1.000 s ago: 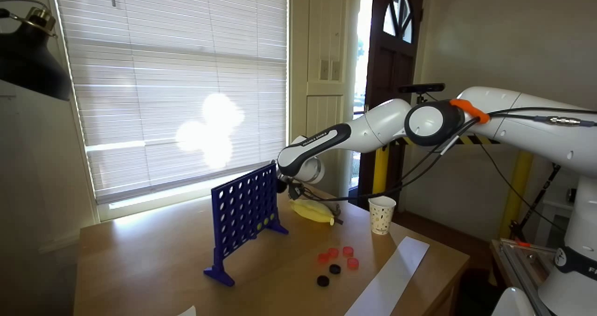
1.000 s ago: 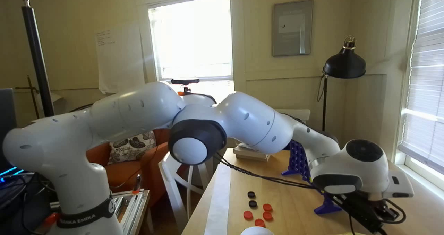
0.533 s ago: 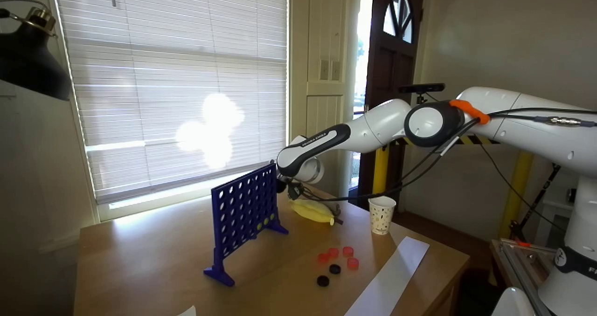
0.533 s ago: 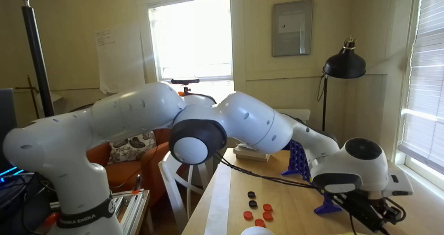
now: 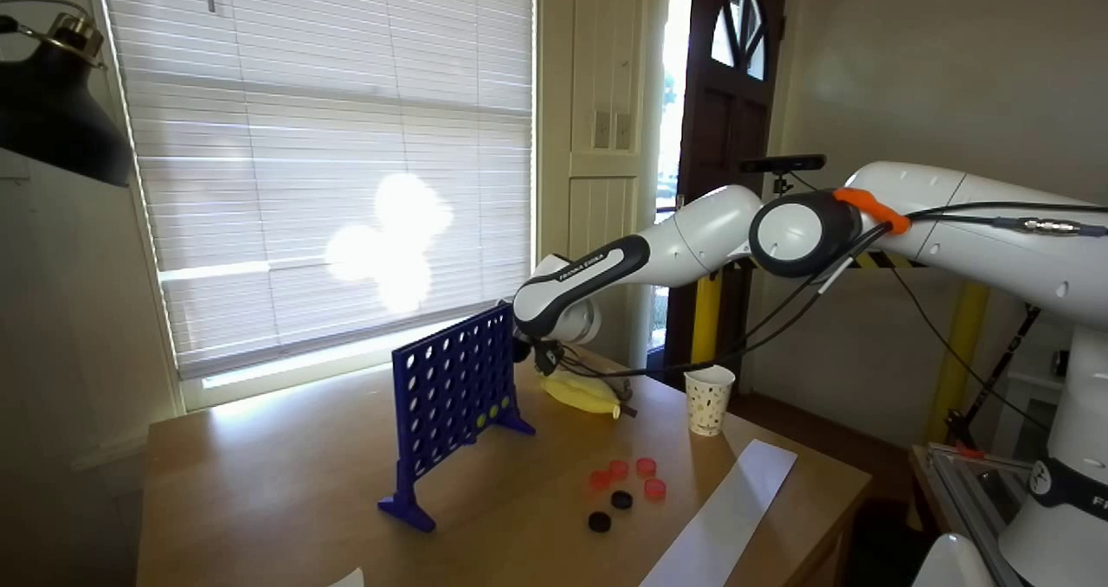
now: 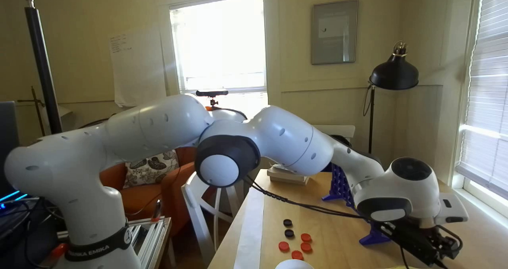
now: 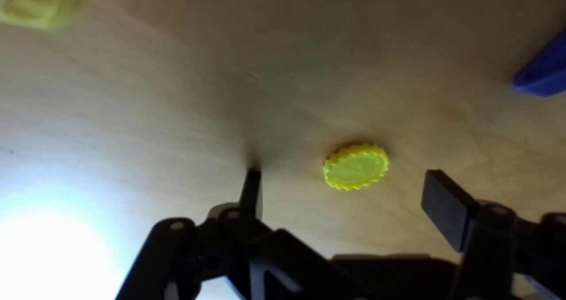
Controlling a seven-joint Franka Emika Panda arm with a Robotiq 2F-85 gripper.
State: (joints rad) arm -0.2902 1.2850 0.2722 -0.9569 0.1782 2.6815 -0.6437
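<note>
You have one gripper [image 7: 344,172], spread wide, empty; one yellow disc [image 7: 356,167], on the table [image 7: 154,114] between its jaws.

I see room for my gripper [image 7: 343,175] on both sides of the yellow disc [image 7: 356,167]. Farther from it, a blue foot [image 7: 546,72] and yellow lump [image 7: 40,1] lie out of my way.

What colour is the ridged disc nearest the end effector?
The disc is yellow, clearest in the wrist view.
</note>
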